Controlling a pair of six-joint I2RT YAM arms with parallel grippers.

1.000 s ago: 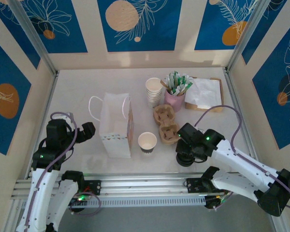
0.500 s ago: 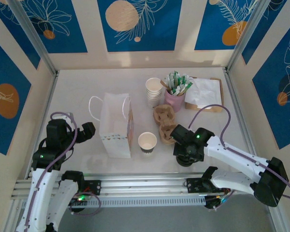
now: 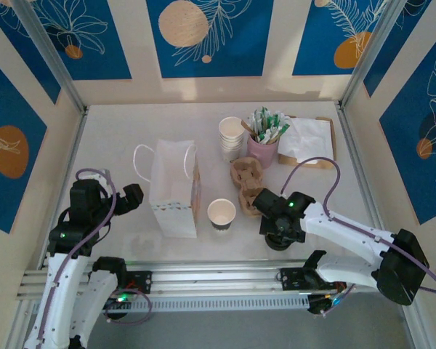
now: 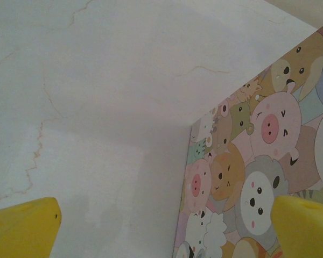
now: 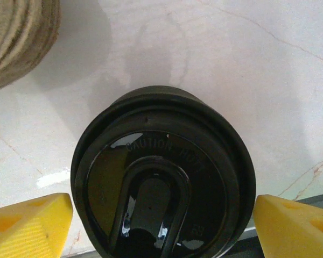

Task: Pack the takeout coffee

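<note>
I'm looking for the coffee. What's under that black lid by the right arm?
The black lid sits on the marble table, with the open right pincer on either side of it. Only the lid's shiny top and the black rims beneath it show. Whatever else is beneath is covered by the lid itself.

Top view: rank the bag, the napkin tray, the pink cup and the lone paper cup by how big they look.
1. bag
2. napkin tray
3. pink cup and paper cup: these look about alike, so I won't rank them.

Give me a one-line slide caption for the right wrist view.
Open right claw flanks the black coffee lid on the marbled table, cardboard cup carriers at upper left.
</note>
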